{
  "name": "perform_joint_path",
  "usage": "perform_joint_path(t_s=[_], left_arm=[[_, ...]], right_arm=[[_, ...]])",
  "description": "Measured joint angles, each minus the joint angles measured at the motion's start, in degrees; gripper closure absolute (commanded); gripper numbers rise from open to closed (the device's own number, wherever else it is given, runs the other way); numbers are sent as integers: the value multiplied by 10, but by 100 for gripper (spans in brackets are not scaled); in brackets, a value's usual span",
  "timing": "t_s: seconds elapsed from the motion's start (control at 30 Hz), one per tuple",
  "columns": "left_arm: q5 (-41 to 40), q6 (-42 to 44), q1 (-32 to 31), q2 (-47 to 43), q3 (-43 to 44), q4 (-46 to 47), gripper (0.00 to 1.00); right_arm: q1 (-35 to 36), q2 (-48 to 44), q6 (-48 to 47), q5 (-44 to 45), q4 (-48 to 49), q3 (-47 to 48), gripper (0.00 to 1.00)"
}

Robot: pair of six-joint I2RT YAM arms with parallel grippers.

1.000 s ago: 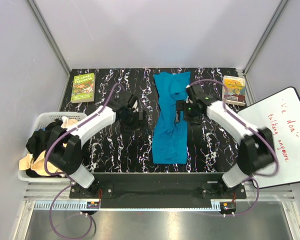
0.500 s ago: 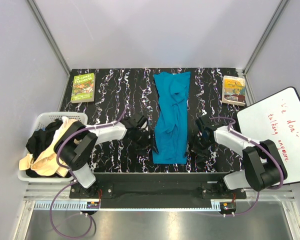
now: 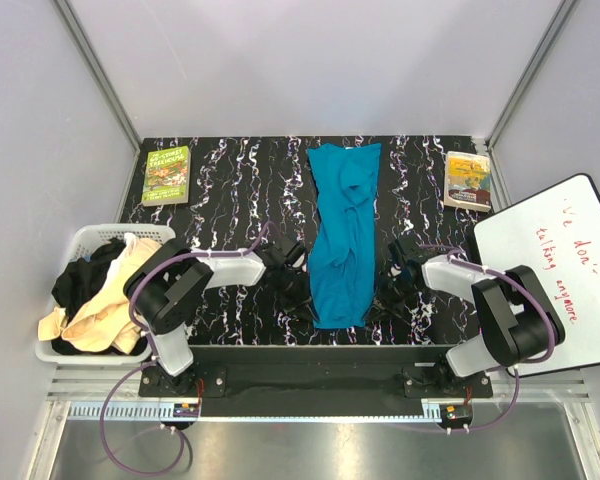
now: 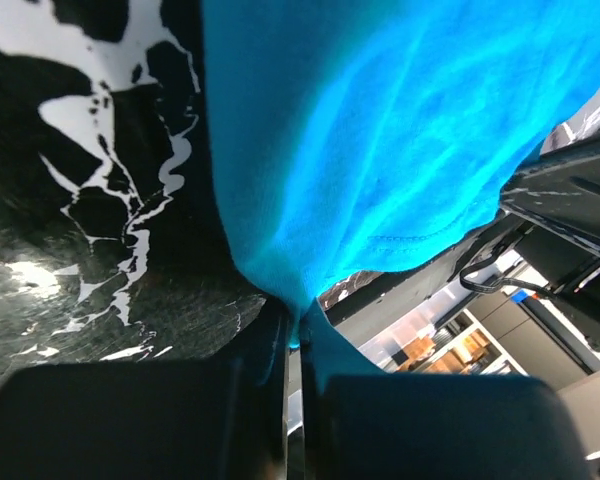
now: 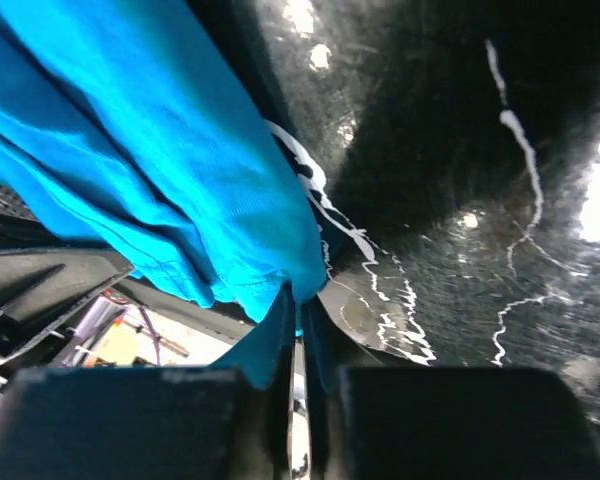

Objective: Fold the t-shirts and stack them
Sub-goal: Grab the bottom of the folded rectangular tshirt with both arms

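A teal blue t-shirt (image 3: 342, 235) lies as a long narrow strip down the middle of the black marbled table (image 3: 230, 200). My left gripper (image 3: 307, 302) is shut on its near left corner; the left wrist view shows the teal fabric (image 4: 380, 150) pinched between the fingers (image 4: 265, 400). My right gripper (image 3: 377, 303) is shut on the near right corner, with the hem (image 5: 180, 160) caught between its fingers (image 5: 325, 400). More t-shirts, black and cream-beige (image 3: 100, 290), are piled in the white basket (image 3: 85, 238) at the left.
A green book (image 3: 167, 174) lies at the table's far left. A second book (image 3: 468, 180) lies at the far right. A whiteboard with red writing (image 3: 555, 270) leans at the right edge. Both arm bases sit along the near edge.
Both grippers came from the table's middle down to the shirt's near corners and shut on them. The shirt's near end has drawn in narrower.
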Motion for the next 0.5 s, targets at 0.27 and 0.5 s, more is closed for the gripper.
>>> perform_joint_path(t_s=[0.27, 0.5], left_arm=[[-13, 2, 0, -17, 0, -45, 100], [-16, 21, 0, -50, 6, -117, 100]], right_arm=[[0, -4, -13, 2, -42, 7, 100], [0, -43, -35, 16, -116, 13, 100]])
